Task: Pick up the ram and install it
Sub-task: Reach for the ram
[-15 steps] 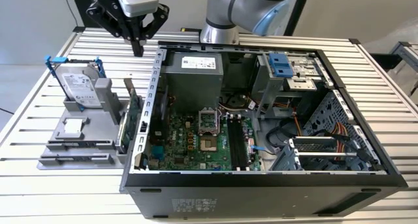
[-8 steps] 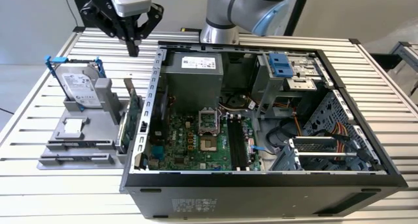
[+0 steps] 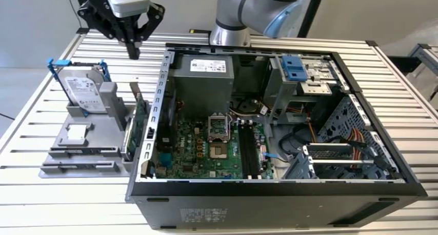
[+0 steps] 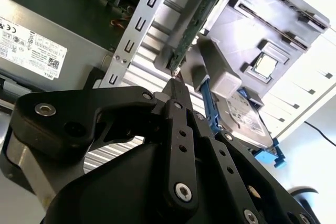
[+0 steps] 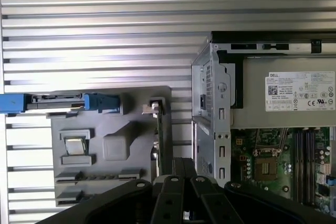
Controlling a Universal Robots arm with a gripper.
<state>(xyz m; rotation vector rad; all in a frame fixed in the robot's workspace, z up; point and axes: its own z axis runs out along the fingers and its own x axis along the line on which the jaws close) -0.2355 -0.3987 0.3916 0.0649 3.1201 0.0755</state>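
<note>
My gripper [image 3: 133, 54] hangs shut and empty over the slatted table, behind the grey parts holder [image 3: 89, 142] and off the left rear corner of the open computer case [image 3: 274, 189] in the exterior view. Both wrist views show its black fingers [image 4: 176, 87] [image 5: 184, 169] pressed together. A thin green board [image 3: 139, 123] [image 4: 198, 17] [image 5: 158, 140] stands on edge in the holder beside the case wall, with a metal tab at one end. I cannot tell whether this board is the ram. Dark memory slots [image 3: 246, 152] [image 5: 304, 153] lie beside the processor socket on the motherboard.
A silver hard drive [image 3: 83, 91] in blue rails stands at the holder's rear. A small chip [image 4: 265, 65] lies in a holder pocket. The case holds the power supply [image 3: 202, 83], a blue-fronted drive cage [image 3: 301, 73] and loose cables [image 3: 342, 140]. The arm's base [image 3: 229, 35] stands behind the case.
</note>
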